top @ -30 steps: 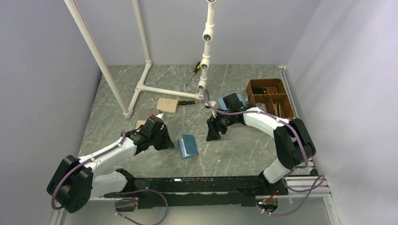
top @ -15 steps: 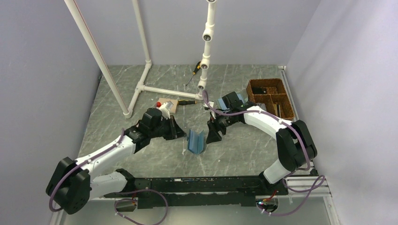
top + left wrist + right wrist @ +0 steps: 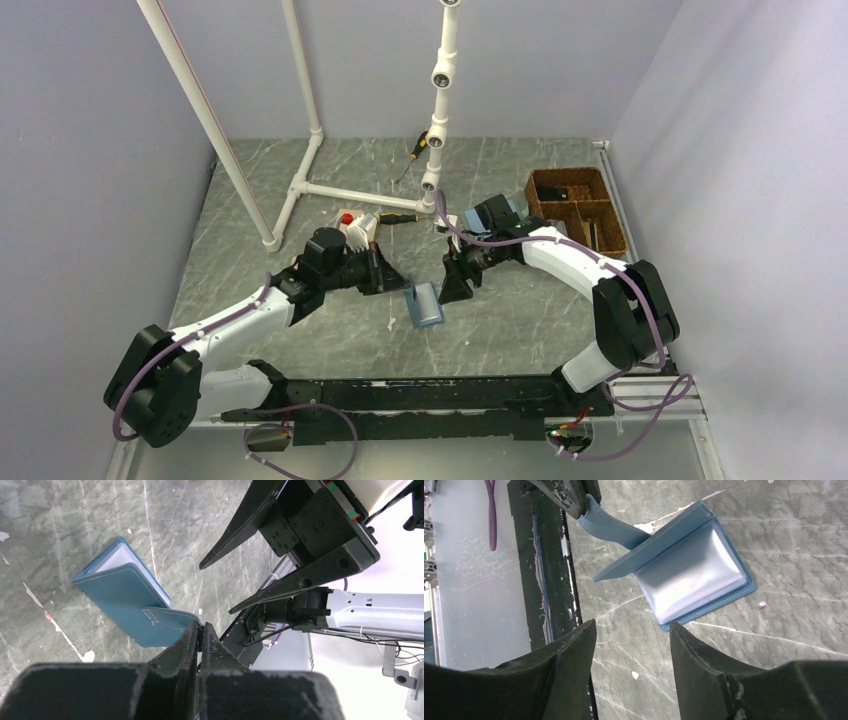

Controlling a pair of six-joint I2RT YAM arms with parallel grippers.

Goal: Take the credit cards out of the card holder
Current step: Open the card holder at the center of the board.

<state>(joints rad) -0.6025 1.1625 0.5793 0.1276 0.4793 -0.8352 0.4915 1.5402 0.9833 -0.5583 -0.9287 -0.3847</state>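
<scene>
The dark teal card holder [image 3: 425,303] lies on the table between my two grippers. In the left wrist view my left gripper [image 3: 201,627] is shut on its closure flap [image 3: 170,617], with the body [image 3: 125,592] beyond. In the right wrist view the upper half [image 3: 659,537] is lifted and tilted by that flap. The lower half [image 3: 724,600] lies flat with whitish, see-through plastic card [image 3: 689,577] sleeves showing in it. My right gripper [image 3: 631,630] is open and empty just beside the holder, right of it in the top view [image 3: 455,290]. Any cards are hidden.
A brown compartment tray [image 3: 575,205] stands at the back right, with a paler blue-grey folder [image 3: 505,212] beside it under the right arm. A white pipe frame [image 3: 310,185], a screwdriver [image 3: 410,150] and a tan block [image 3: 355,225] are at the back.
My left gripper has moved right, pulling the card holder by its flap toward the right gripper. The holder went from closed and flat to partly open. The right arm barely moved.
</scene>
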